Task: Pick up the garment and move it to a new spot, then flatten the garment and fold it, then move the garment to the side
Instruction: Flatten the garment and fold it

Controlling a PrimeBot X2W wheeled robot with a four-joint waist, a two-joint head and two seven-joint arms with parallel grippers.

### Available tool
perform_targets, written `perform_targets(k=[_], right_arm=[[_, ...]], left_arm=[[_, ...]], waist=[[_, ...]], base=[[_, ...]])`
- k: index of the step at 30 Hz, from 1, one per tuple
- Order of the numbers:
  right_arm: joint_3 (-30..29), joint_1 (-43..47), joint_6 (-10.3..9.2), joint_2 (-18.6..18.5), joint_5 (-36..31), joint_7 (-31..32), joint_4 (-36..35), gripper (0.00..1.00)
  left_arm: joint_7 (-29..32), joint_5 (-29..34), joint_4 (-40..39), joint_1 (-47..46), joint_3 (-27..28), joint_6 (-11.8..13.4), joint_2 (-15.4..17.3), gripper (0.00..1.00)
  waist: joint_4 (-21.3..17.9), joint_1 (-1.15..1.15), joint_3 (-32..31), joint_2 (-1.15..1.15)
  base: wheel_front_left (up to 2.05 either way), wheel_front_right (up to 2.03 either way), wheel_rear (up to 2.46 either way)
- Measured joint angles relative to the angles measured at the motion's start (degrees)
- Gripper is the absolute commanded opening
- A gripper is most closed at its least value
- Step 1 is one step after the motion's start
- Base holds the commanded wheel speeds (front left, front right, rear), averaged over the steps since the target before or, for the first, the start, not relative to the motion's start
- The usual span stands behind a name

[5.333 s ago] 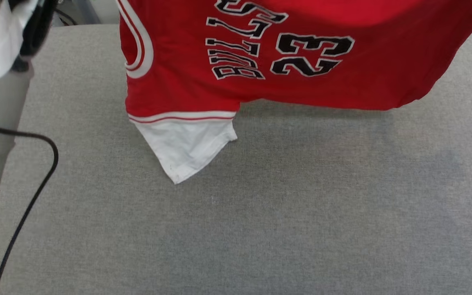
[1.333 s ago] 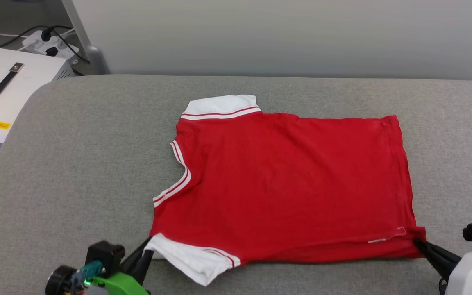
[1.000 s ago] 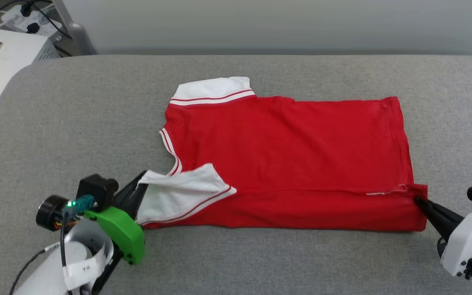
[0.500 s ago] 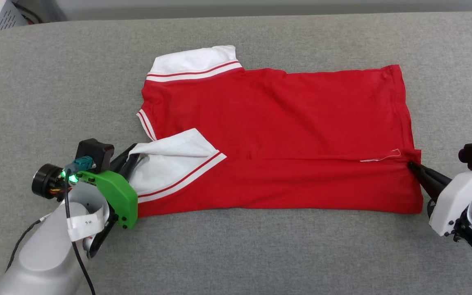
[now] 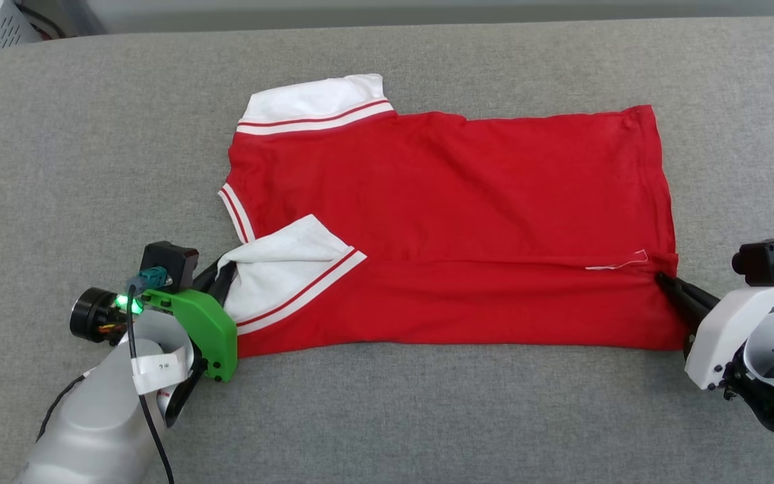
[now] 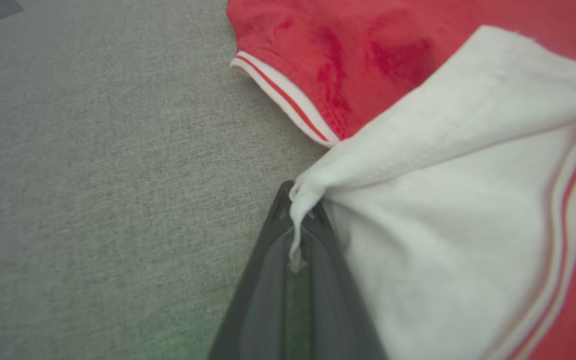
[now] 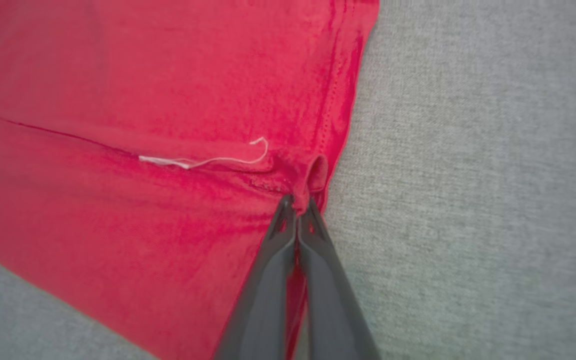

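Grey cushion (image 5: 387,417); left fingers (image 6: 263,300) clamped on garment (image 5: 454,202) sleeve (image 6: 443,225), right fingers (image 7: 263,290) on frayed hem (image 7: 340,100)

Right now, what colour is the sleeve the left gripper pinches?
The sleeve is white, with red-striped trim at its seam; clearest in the left wrist view.

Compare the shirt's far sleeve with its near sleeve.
The far sleeve lies flat on the grey surface; the near sleeve is folded onto the red shirt. The left hand pinches the near sleeve; nothing touches the far one. Both are white with striped trim.
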Motion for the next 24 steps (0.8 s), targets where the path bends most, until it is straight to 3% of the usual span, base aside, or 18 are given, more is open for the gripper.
perform_targets(k=[1, 2, 9, 14, 18, 24], right_arm=[[0.19, -0.01, 0.00, 0.03, 0.09, -0.37, 0.18, 1.00], [0.37, -0.01, -0.01, 0.03, 0.09, -1.01, 0.36, 1.00], [0.87, 0.39, -0.01, -0.87, -0.04, -4.67, -1.34, 1.00], [-0.25, 2.05, -0.01, -2.20, -0.56, -5.91, -4.17, 1.00], [-1.82, 3.02, -0.01, -2.87, -1.65, -5.98, -6.31, 1.00], [-4.07, 4.38, -0.01, -2.63, -3.41, -5.10, -8.86, 1.00]], left_arm=[[-0.15, -0.40, 0.22, -0.13, -0.42, 0.00, -0.03, 0.63], [-0.37, -0.91, 0.70, -0.39, -0.85, 0.00, -0.03, 1.00], [-0.97, -3.44, 0.34, -1.21, -3.25, -0.15, 0.64, 1.00], [1.88, -5.80, -3.35, -4.63, -5.26, -0.16, 4.20, 1.00], [9.83, -10.18, -8.32, -6.77, -7.66, -0.16, 7.34, 1.00], [27.60, -18.08, -16.16, -10.24, -12.93, -0.16, 12.46, 1.00]], waist=[[-0.01, 0.00, -0.26, 0.00], [0.00, 0.00, -0.61, 0.00], [0.59, 0.00, -3.32, 0.00], [1.54, 0.00, -5.15, 0.00], [2.41, 0.00, -6.30, 0.00], [3.57, 0.00, -7.71, 0.00]], base=[[0.00, 0.00, 0.00], [0.00, 0.00, 0.00], [0.00, 0.00, 0.00], [0.00, 0.00, 0.00], [0.00, 0.00, 0.00], [0.00, 0.00, 0.00]])
